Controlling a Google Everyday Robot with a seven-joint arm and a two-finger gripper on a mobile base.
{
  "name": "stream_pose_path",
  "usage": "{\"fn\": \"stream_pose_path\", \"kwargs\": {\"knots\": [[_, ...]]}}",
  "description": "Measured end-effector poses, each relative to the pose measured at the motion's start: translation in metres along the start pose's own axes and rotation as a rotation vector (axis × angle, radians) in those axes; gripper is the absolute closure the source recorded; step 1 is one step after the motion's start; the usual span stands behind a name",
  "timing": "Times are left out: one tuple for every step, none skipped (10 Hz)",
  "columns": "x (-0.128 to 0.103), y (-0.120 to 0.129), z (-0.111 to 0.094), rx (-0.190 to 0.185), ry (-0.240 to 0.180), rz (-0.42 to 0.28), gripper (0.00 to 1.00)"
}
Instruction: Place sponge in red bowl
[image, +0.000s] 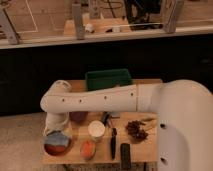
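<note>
The red bowl (56, 146) sits at the front left corner of the wooden table (145, 150). The blue sponge (56, 136) is in the bowl, below my gripper (56, 129). The gripper hangs down from the white arm (95, 98), which reaches across the table from the right. The gripper is open and has let go of the sponge. The arm's wrist hides the top of the sponge.
A green bin (108, 79) stands at the table's back. A white cup (96, 129), an orange round item (87, 148), a dark utensil (113, 142), a black block (125, 155) and a brown dried bunch (137, 130) lie to the bowl's right. A dark bowl (79, 117) sits under the arm.
</note>
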Motion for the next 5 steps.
{"fn": "stream_pose_path", "kwargs": {"knots": [[0.005,-0.004,0.004,-0.004,-0.001,-0.002,0.20],[0.007,-0.005,0.011,-0.010,-0.001,-0.006,0.20],[0.009,-0.004,0.017,-0.014,-0.001,-0.004,0.20],[0.011,-0.003,0.021,-0.017,-0.002,-0.003,0.20],[0.012,-0.002,0.024,-0.020,-0.002,-0.002,0.20]]}}
